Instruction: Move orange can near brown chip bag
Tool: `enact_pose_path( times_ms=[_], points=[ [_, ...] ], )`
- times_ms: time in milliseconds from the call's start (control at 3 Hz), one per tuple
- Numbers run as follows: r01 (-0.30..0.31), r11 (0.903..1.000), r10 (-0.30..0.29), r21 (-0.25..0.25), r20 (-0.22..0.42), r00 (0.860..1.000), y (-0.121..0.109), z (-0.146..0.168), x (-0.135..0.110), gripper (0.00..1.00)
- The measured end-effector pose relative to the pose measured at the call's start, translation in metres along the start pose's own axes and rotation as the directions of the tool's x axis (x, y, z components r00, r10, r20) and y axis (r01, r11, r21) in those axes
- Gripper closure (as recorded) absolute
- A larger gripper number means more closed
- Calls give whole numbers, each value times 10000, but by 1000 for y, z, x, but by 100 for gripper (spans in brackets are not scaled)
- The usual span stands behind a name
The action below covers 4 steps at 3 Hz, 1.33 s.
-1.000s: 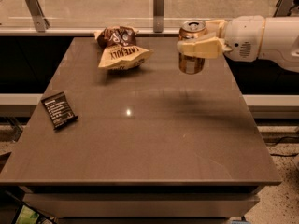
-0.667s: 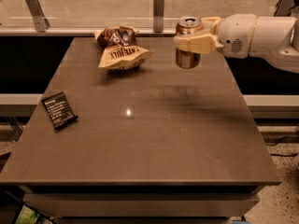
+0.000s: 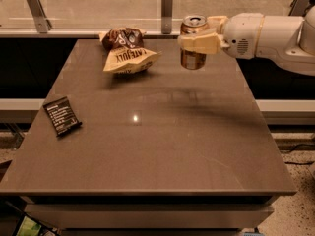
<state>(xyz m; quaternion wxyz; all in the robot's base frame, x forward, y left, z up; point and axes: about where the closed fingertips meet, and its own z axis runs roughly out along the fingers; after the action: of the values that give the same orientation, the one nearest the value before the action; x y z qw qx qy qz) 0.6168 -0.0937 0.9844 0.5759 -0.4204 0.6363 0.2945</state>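
The orange can (image 3: 192,57) is upright, with a silver top and pull tab, held in the air above the far right part of the table. My gripper (image 3: 196,42) comes in from the right on a white arm and is shut on the can, its pale fingers (image 3: 199,42) wrapped around the can's upper half. The brown chip bag (image 3: 125,50) lies at the far middle-left of the table, dark brown on top and cream-yellow below with dark lettering. The can hangs to the right of the bag, a clear gap between them.
A small flat black packet (image 3: 61,115) lies near the table's left edge. The brown table (image 3: 162,146) has a glass barrier with metal posts (image 3: 167,4) behind its far edge. The white arm (image 3: 268,36) spans the far right corner.
My gripper has carried the can leftward toward the chip bag. The bag and the black packet have not moved.
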Motion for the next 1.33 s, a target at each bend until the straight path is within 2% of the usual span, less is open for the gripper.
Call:
enact_pose_path(
  times_ms=[667,1333],
  points=[
    [43,10000,-41,-37,355,9994,-23,15,0,100],
    [-209,9997,207,105,163,9997,-41,29,8,100]
  ],
)
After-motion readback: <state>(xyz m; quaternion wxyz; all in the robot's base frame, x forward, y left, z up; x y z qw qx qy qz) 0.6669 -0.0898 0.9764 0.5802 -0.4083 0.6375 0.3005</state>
